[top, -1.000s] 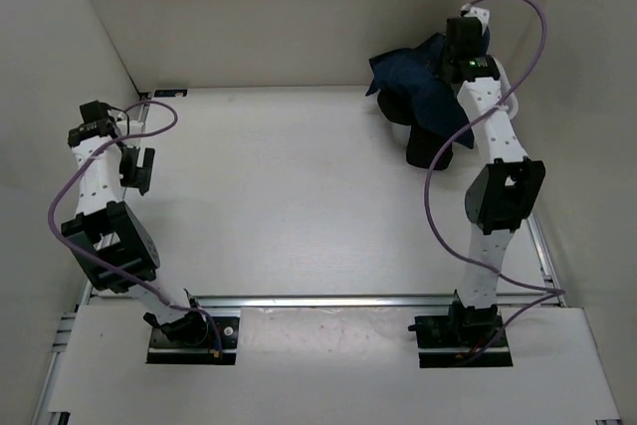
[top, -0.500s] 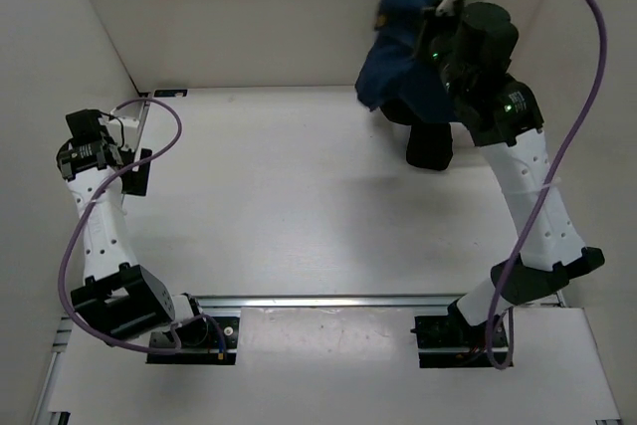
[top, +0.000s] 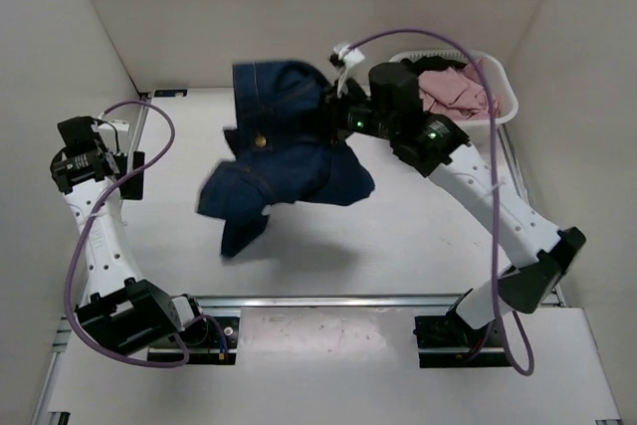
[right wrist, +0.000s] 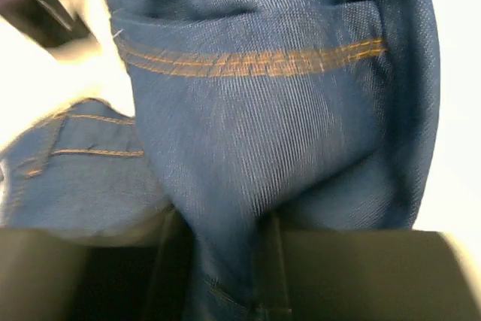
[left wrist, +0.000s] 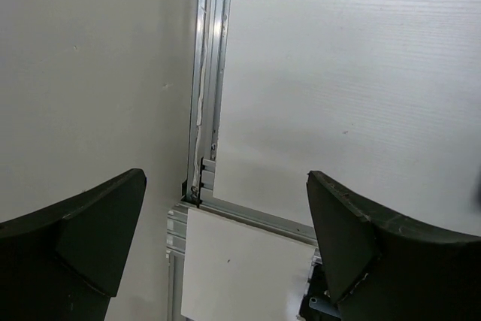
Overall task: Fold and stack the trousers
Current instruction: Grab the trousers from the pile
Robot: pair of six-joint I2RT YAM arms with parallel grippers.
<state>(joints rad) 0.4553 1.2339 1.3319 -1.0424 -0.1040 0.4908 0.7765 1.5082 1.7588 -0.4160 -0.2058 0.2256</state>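
The dark navy denim trousers (top: 284, 151) hang bunched in the air over the middle of the table, held by my right gripper (top: 338, 116), which is shut on their cloth. In the right wrist view the blue denim with orange stitching (right wrist: 248, 133) fills the frame and is pinched between the jaws. My left gripper (top: 127, 168) is open and empty at the table's left edge; its two dark fingers (left wrist: 368, 238) stand wide apart over bare table. The black pair is partly in view in the white basket.
A white laundry basket (top: 503, 97) with pink cloth (top: 453, 92) in it stands at the back right. A metal rail (left wrist: 207, 95) runs along the left table edge. White walls close in the left, back and right sides.
My right arm has swung the denim trousers from the back right corner to over the table's middle, uncovering the basket. My left arm has shifted slightly.
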